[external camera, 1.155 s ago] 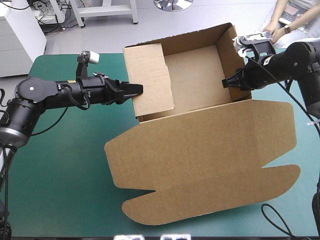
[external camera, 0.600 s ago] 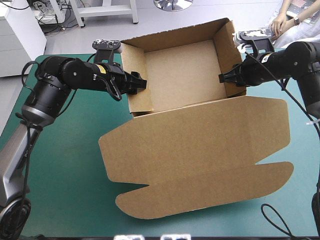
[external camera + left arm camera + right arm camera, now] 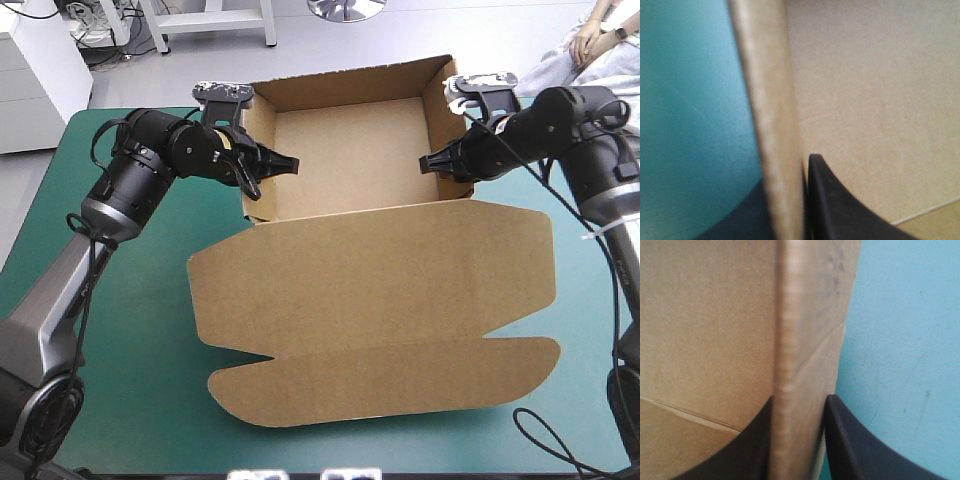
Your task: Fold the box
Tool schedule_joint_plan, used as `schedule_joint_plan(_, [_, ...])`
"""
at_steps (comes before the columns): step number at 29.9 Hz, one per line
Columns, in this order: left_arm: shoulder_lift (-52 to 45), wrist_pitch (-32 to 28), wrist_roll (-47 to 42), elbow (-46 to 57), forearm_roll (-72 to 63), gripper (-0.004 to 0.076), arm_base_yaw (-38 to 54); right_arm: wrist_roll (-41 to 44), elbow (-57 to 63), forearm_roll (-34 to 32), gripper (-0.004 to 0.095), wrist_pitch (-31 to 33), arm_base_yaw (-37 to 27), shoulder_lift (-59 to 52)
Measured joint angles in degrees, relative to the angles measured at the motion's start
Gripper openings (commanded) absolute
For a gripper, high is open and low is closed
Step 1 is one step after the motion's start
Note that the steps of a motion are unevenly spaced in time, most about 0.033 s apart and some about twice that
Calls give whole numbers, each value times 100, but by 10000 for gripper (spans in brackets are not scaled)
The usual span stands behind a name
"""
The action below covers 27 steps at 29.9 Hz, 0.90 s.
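High view, left of frame: the left arm lies across the teal-green cover [image 3: 130, 330]. The left gripper [image 3: 280, 163] is at the left wall of the box [image 3: 370, 300], upper centre-left. Its jaws are all but closed, pinching that wall. The left wrist view has the board edge upright between the black fingers [image 3: 835, 205], one inside the tray and one outside over the cover.

Centre: the box is brown, an open tray in the upper middle with back and side walls raised. Its lid hangs open toward the bottom of the frame, with rounded flaps along its lower edge.

Right of frame: the right gripper [image 3: 430, 163] is on the right wall, upper centre-right. Its jaws are likewise nearly closed, with the wall edge clamped between the fingers [image 3: 855, 445].
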Motion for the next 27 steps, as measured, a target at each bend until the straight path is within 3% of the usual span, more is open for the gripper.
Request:
schedule_joint_plan(5, [227, 238, 130, 0, 254, -10, 16, 249, 0, -334, -11, 141, 333, 347])
schedule_joint_plan(15, [1050, 607, 163, -18, 392, -10, 22, 396, 4, -410, -11, 262, 379, 1060])
schedule_joint_plan(27, [1914, 632, 262, -37, 335, -10, 39, 579, 14, -502, -11, 266, 379, 1893])
